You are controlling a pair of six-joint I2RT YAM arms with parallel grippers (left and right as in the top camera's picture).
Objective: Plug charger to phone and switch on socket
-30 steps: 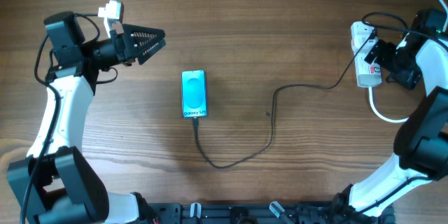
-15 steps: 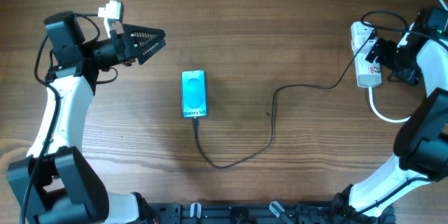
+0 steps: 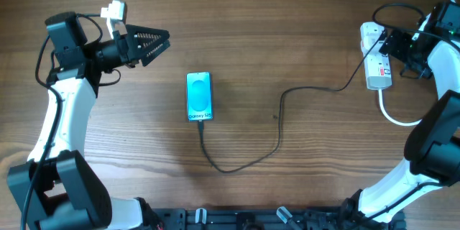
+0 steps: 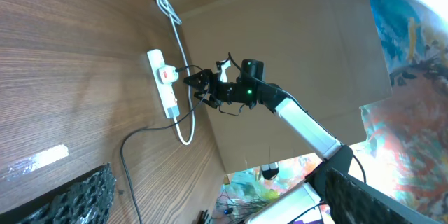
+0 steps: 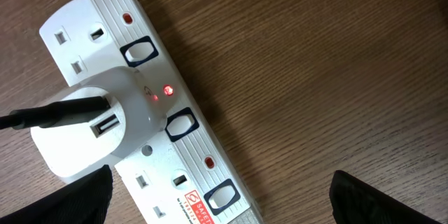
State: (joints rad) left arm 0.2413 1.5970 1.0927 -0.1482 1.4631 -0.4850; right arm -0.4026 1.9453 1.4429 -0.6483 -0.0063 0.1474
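On the wooden counter (image 3: 287,14), the right gripper (image 3: 387,46), jaws apart, hovers over the white socket (image 3: 375,61) at the right edge, one red lamp (image 5: 168,89) lit. The left gripper (image 3: 158,46) is likewise spread. The phone (image 3: 200,96) lies at centre, with the charger (image 3: 280,115) running from its lower end to the socket.

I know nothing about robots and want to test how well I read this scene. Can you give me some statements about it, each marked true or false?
1. The black cable runs from the phone to the white power strip. True.
2. The phone's screen is dark. False: it glows bright blue.
3. A red light glows on the power strip beside the white plug. True.
4. The left jaws hold the phone. False: they stand open and empty, well apart from it.
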